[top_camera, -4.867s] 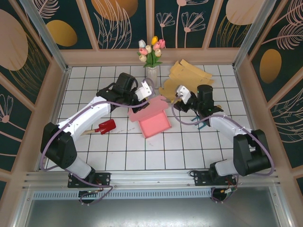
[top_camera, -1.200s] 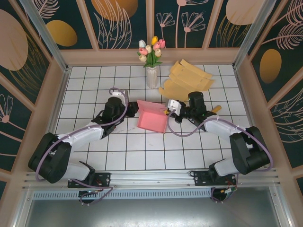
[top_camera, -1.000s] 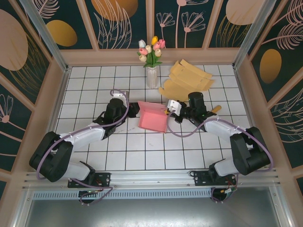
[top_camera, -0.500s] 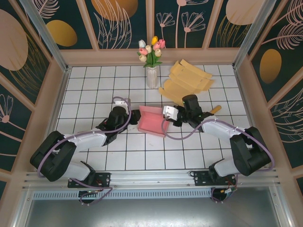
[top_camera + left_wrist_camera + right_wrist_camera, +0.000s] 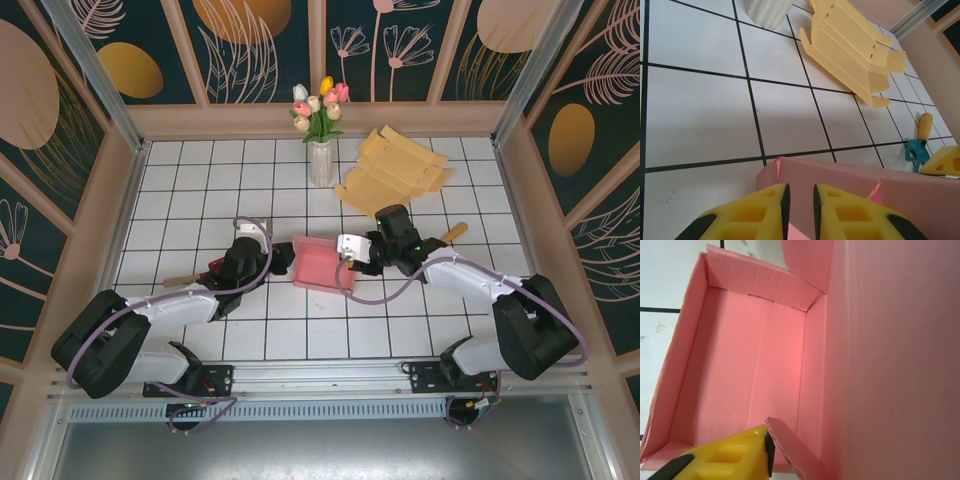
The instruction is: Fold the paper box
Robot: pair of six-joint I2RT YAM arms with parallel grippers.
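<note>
Resting near the middle of the tiled table (image 5: 180, 200), the pink box (image 5: 318, 262) stands open-topped between the two arms. Its lightness looks like the main hazard: a push from either side could slide or twist it across the tiles instead of bending the card. The left gripper (image 5: 800, 192) is closed to a thin gap on the box's left wall, so a hard pull there could crease or tear that wall. Inside the box, a finger (image 5: 725, 460) of the right gripper (image 5: 348, 254) lies against a small loose flap (image 5: 792, 450), which could snag and fold the wrong way. That gripper's other finger is cut off by the near wall, so I cannot tell whether it is open or gripping. From above, the right wrist covers part of one of the box's side walls, and the rear of the left fingers runs off the wrist view's lower edge.
</note>
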